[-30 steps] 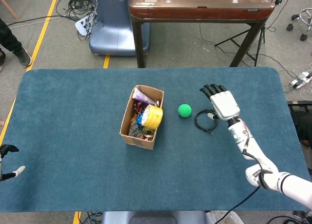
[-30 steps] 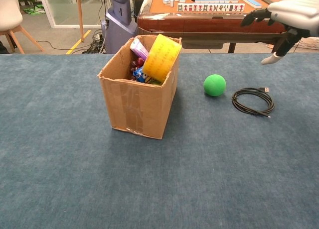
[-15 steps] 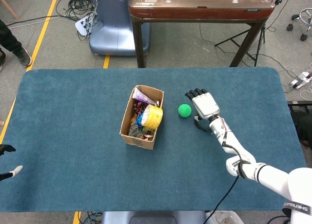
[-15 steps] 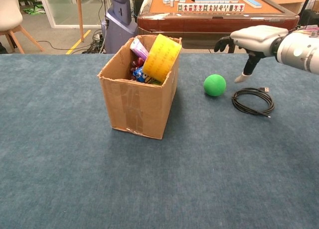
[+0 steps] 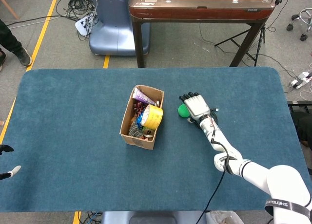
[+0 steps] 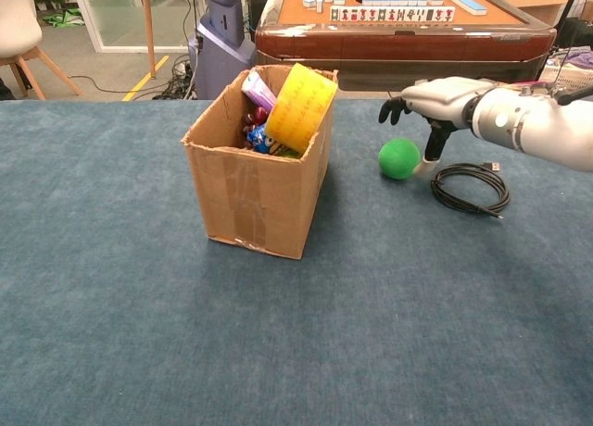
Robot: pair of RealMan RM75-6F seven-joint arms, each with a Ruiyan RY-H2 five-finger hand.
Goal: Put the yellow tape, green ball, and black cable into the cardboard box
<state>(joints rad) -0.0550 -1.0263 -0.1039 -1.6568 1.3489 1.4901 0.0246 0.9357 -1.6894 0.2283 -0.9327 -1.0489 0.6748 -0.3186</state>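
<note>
The cardboard box (image 5: 130, 131) (image 6: 250, 190) stands mid-table, with the yellow tape (image 5: 152, 116) (image 6: 299, 96) leaning upright among other items at its right side. To its right lies the green ball (image 5: 182, 111) (image 6: 399, 158) on the cloth. My right hand (image 5: 195, 105) (image 6: 435, 97) hovers just over the ball with fingers spread. Its thumb points down at the ball's right side and it grips nothing. The black cable (image 6: 471, 187) lies coiled right of the ball; my forearm mostly hides it in the head view. Only two fingertips of my left hand (image 5: 7, 160) show at the table's left edge, spread apart.
The blue cloth table (image 5: 73, 102) reaches wide around the box. Behind it stand a wooden mahjong table (image 6: 408, 32) and a blue-grey machine base (image 5: 114, 24). Cables litter the floor beyond the far edge.
My right hand has travelled left from above the cable and come down over the green ball. My left hand has barely moved. Box, tape, ball and cable have not moved.
</note>
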